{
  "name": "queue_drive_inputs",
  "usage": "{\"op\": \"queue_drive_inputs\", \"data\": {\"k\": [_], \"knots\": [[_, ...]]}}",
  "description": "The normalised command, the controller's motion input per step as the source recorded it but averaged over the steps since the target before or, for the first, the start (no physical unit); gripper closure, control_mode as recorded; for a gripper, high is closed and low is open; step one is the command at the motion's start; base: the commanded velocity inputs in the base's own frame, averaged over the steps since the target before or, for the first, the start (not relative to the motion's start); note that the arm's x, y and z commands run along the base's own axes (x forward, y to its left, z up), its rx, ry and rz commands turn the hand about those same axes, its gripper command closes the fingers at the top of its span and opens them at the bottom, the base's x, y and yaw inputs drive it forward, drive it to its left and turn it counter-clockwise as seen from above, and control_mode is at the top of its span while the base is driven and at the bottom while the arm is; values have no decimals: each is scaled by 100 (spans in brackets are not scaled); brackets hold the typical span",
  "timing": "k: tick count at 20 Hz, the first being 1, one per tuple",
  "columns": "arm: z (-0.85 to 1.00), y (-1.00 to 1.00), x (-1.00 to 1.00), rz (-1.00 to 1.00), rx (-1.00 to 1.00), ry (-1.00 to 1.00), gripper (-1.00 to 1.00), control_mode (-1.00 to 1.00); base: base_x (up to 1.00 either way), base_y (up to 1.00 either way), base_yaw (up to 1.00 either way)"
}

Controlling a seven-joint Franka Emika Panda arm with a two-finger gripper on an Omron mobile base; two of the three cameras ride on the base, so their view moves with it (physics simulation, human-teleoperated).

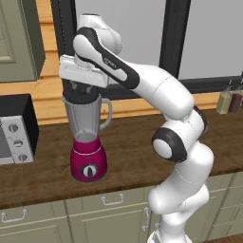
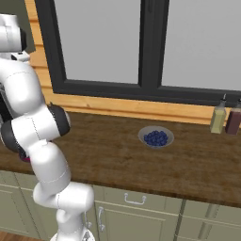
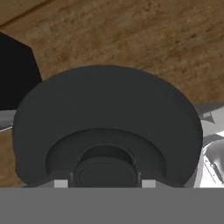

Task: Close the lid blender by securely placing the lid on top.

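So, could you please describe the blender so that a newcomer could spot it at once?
On the long wooden counter below the dark-framed window, look right of the silver-and-black toaster oven. The blender stands there upright under the gripper. Its clear jar with a side handle and magenta base with a black dial mark it out.

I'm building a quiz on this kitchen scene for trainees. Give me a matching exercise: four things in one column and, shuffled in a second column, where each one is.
Things:
1. black round lid
2. clear greyish blender jar on a magenta base
3. grey bowl of blueberries
4. silver-and-black toaster oven

Places:
A. counter, below the window
B. far left of the counter
C. at the jar's mouth, under the end effector
D. counter, right of the toaster oven

Pairs: 1-C, 2-D, 3-A, 4-B
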Motion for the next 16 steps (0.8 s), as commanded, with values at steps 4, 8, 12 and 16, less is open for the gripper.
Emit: {"op": "queue_drive_inputs", "data": {"k": [4,8,12,16], "knots": [[49,0,0,0,0,-1,100,-100,0,0,0],[26,0,0,0,0,5,100,-100,0,0,0],[0,0,0,0,0,16,100,-100,0,0,0],[-4,0,0,0,-2,17,100,-100,0,0,0]]}}
